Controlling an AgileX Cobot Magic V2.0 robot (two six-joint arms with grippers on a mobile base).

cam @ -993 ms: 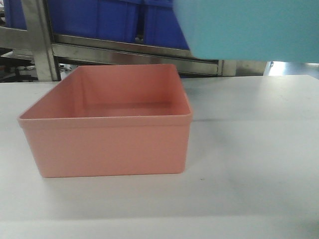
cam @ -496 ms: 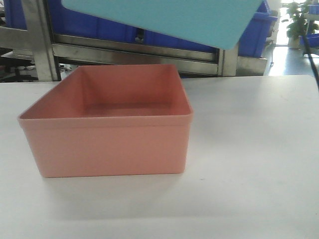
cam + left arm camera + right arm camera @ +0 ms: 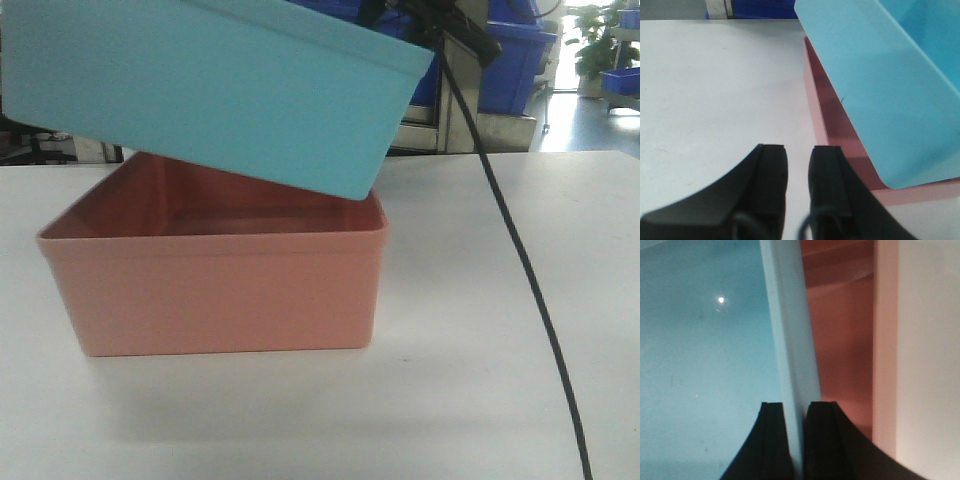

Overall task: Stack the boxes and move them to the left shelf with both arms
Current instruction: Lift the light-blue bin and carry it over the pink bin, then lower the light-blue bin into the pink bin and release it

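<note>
A turquoise box (image 3: 220,90) is held tilted over a pink box (image 3: 220,290) on a white table (image 3: 500,300), perhaps touching its rim, not yet nested. Its wall is pinched by the right gripper (image 3: 796,407). The left gripper (image 3: 799,152) hovers beside the pink box, fingers narrowly apart and empty. Shelving remains. A black cable (image 3: 520,260) hangs at the right, with blue crates (image 3: 510,60) far behind.

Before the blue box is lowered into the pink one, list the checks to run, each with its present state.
1. Right claw grips blue box wall: ok, a finger on each side.
2. Left claw out of the way: ok, empty, over the table beside the pink box.
3. Blue box level: not ok, tilted, right corner lowest.
4. Blue box lined up over pink box: cannot tell.
5. Pink box upright, visible inside empty: ok.
6. Cable clear of both boxes: ok.
</note>
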